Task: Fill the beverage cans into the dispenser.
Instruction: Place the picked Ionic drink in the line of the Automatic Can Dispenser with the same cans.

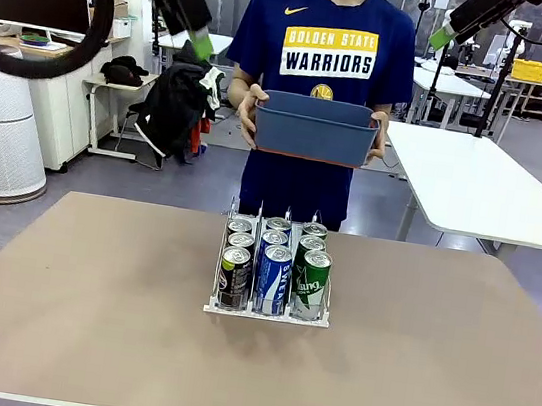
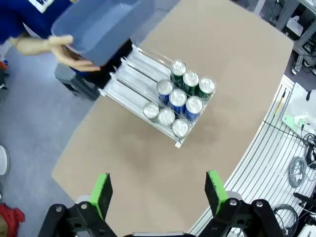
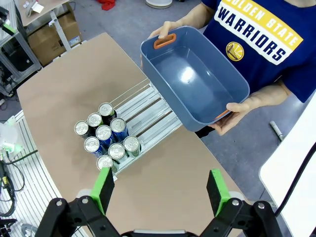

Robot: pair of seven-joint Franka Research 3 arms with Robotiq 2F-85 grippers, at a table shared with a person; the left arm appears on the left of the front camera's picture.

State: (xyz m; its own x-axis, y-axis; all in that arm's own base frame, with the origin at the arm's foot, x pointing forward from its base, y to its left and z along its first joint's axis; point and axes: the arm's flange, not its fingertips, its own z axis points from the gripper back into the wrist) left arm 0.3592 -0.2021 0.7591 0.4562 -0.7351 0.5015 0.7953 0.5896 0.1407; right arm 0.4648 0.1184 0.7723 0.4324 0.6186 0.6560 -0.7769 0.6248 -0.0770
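We judged the beverage cans (image 1: 273,264) in the dispenser (image 1: 266,312) rigid, slick, probably full; best clasped mid-body. Left gripper (image 2: 158,191) and right gripper (image 3: 161,189) stood open, empty.

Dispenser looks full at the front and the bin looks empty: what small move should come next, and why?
Probably none beyond keeping both arms raised. The dispenser holds nine cans, three per lane, the bin in the person's hands is empty, and the left gripper and right gripper hang open, holding nothing.
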